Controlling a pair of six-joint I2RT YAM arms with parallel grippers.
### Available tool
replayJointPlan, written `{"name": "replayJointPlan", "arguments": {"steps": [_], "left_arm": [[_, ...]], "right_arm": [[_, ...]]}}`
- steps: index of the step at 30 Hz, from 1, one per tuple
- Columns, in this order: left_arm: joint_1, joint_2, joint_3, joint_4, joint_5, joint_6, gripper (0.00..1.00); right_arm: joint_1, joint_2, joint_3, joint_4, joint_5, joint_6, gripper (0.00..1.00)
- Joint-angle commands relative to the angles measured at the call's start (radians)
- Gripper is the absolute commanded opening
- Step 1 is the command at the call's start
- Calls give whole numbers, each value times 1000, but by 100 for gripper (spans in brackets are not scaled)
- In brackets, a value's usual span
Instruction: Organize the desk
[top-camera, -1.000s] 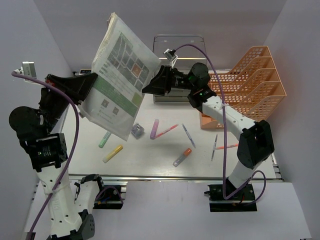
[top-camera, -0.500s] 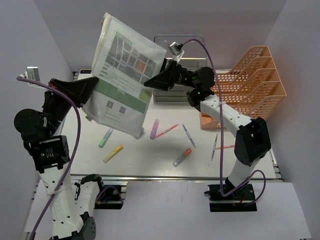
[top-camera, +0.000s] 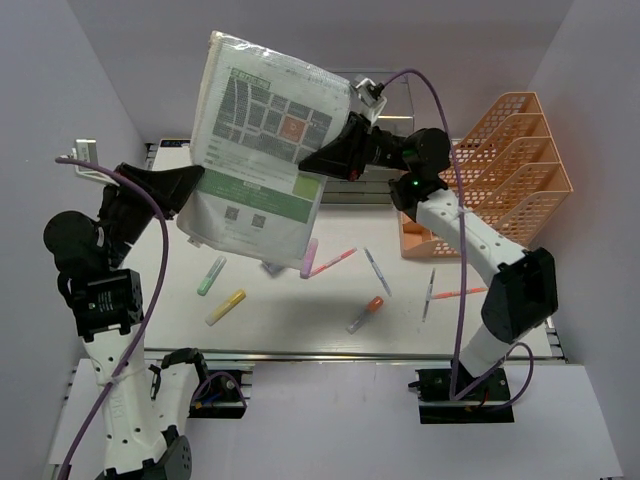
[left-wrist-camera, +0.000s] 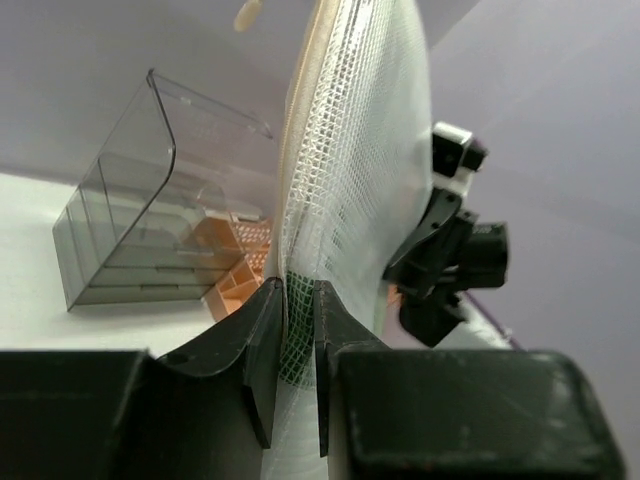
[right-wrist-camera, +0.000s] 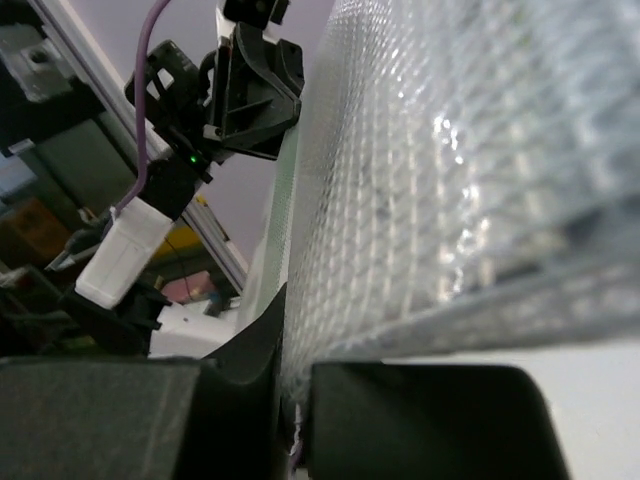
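Note:
A clear mesh zip pouch (top-camera: 265, 150) with a printed green-and-white sheet inside hangs in the air above the white desk (top-camera: 290, 300). My left gripper (top-camera: 195, 182) is shut on its left edge; in the left wrist view the jaws pinch the mesh (left-wrist-camera: 350, 150) at the left gripper (left-wrist-camera: 297, 300). My right gripper (top-camera: 312, 165) is shut on the pouch's right edge. In the right wrist view the mesh (right-wrist-camera: 450, 150) fills the upper right and runs down between the closed jaws of the right gripper (right-wrist-camera: 290, 370).
Several markers and pens lie scattered on the desk, among them a green one (top-camera: 211, 275), a yellow one (top-camera: 226, 307) and an orange one (top-camera: 365, 314). A clear drawer box (top-camera: 385, 82) stands at the back. An orange mesh tray rack (top-camera: 510, 160) stands at the right.
My right gripper has shut on the pouch's right edge. The pouch has swung to face the top camera more squarely and shifted right, both arms moving with it.

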Motion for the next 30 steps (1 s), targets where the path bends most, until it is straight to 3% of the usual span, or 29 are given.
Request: {"name": "replayJointPlan", "arguments": {"steps": [1,3,5,7,19,24,27,30], "left_arm": [[-2,-10,-27,-45,5,57,28],[-12,-14,-56,-39,28,69,49],[-12,-11,-76,-22,76,81,87],[-22,-11,-104,30,106,86,98],[-127,153,34,102,288,259,98],[-162,207,38,181,385,250,98],[-188,224,-12,325,452,192,98],[-200,231,-24,313,468,209,98]], "right_arm": [[-34,-118,86,-284,-30,-237,0],[-42,-141,115,-401,-53,-384,0],[-60,-178,121,-521,-82,-472,0],[-87,-210,123,-583,-125,-507,0],[-195,-273,134,-687,-441,-515,0],[-201,-290,120,-701,-469,-515,0],[-198,-278,134,-709,-461,-518,0],[-192,-261,148,-715,-455,-517,0]]}}
